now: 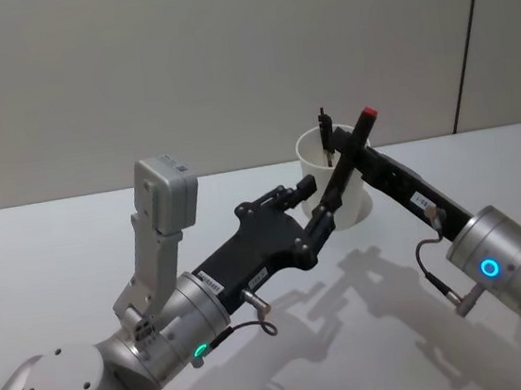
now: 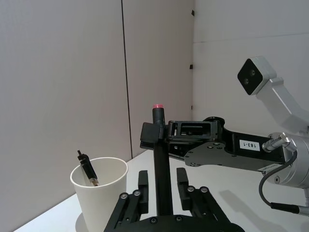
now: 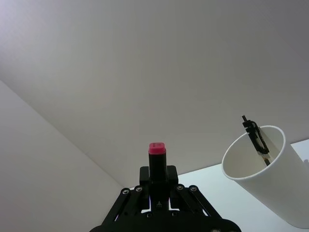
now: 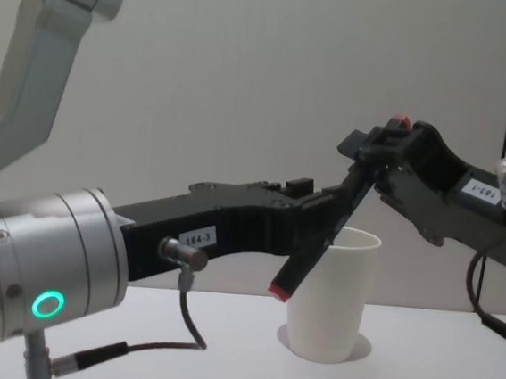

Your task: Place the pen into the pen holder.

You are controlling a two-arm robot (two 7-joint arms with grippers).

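White label (image 4: 198, 236) on the left gripper (image 4: 322, 216) body, reading "184-3". White label (image 2: 250, 144) on the right gripper (image 2: 164, 135) body, reading "183-1"; same label (image 4: 477, 188) in the chest view, only partly legible.

Matt white paper on pen holder (image 1: 335, 181), smooth, rolled rim. Black plastic on pen (image 1: 342, 174), faint sheen, red cap ends. Matt black hard finish on left claw (image 1: 315, 209) and right claw (image 1: 350, 149). Brushed silvery metal on both wrist housings. Smooth matt pale table (image 1: 60, 267).
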